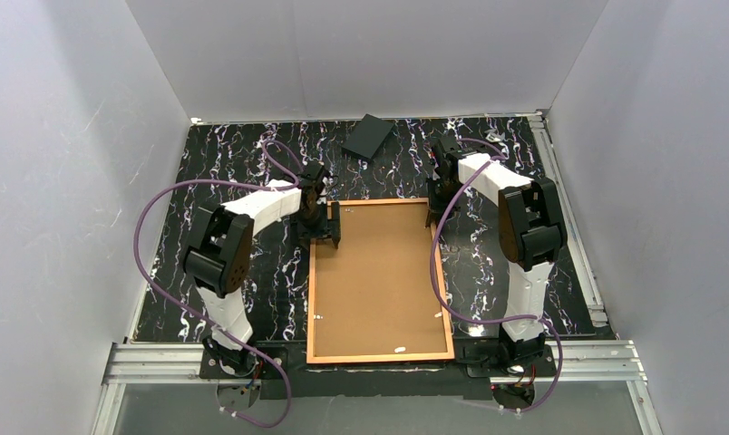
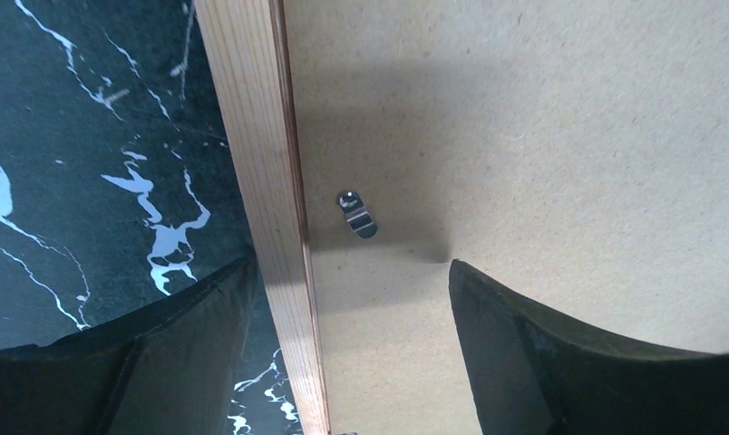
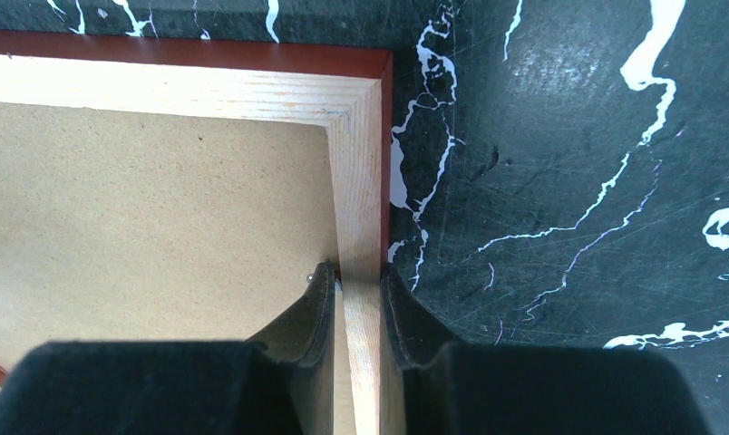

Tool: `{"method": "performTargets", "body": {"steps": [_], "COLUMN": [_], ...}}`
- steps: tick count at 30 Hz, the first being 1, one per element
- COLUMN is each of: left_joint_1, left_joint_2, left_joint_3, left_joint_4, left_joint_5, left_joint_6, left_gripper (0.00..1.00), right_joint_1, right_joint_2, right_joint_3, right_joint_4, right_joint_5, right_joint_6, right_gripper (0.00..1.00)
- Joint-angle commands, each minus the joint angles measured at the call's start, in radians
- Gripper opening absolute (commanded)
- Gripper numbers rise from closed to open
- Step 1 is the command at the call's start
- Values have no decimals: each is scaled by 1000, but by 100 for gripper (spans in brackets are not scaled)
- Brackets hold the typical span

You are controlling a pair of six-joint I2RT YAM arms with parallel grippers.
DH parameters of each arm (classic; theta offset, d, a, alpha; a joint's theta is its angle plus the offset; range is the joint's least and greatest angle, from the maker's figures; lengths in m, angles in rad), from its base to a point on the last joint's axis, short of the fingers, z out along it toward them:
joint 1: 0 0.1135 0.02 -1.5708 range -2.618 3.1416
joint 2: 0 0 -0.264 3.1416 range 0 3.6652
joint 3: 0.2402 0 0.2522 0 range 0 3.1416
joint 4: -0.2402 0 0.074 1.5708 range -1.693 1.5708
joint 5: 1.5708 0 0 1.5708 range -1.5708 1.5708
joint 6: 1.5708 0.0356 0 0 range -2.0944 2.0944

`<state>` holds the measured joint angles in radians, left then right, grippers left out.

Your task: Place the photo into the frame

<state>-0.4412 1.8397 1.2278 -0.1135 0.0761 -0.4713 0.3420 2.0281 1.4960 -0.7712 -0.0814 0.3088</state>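
Observation:
The frame (image 1: 311, 290) lies back-up on the marbled table, thin orange-red border around a plain brown backing board (image 1: 379, 276). The photo is hidden. My left gripper (image 1: 328, 227) is open over the far left corner. In the left wrist view (image 2: 350, 267) one finger is over the table and the other over the board (image 2: 542, 136), with the wooden rail (image 2: 261, 163) between them and a small metal clip (image 2: 356, 214) just ahead. My right gripper (image 1: 431, 213) is shut on the right rail (image 3: 356, 163) near the far right corner, and its fingers (image 3: 317, 308) press both sides.
A flat black rectangular object (image 1: 370, 136) lies at the back of the table beyond the frame. Grey walls close in the left, right and back. Aluminium rails run along the near edge (image 1: 161, 358) and right side.

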Motion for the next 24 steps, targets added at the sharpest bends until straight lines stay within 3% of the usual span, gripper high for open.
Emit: {"method": "performTargets", "body": {"steps": [1, 10, 17, 22, 24], "left_joint_1": [22, 48, 51, 53, 54], "left_joint_2": [8, 42, 77, 94, 86], "left_joint_3": [31, 77, 91, 106, 87], "left_joint_4": [-85, -92, -89, -119, -104], "left_joint_5": [-22, -22, -12, -10, -9], "left_joint_6": [0, -5, 2, 22, 20], "left_gripper": [77, 74, 66, 57, 48], "right_joint_1": [20, 20, 21, 20, 20], "right_joint_2": [-6, 5, 4, 4, 4], "right_joint_3": [-12, -10, -10, -9, -7], "right_joint_4": [9, 9, 6, 4, 2], "right_joint_5": [13, 0, -3, -4, -6], "right_joint_6": [-37, -37, -40, -40, -40], "right_gripper": [1, 1, 1, 1, 1]}}
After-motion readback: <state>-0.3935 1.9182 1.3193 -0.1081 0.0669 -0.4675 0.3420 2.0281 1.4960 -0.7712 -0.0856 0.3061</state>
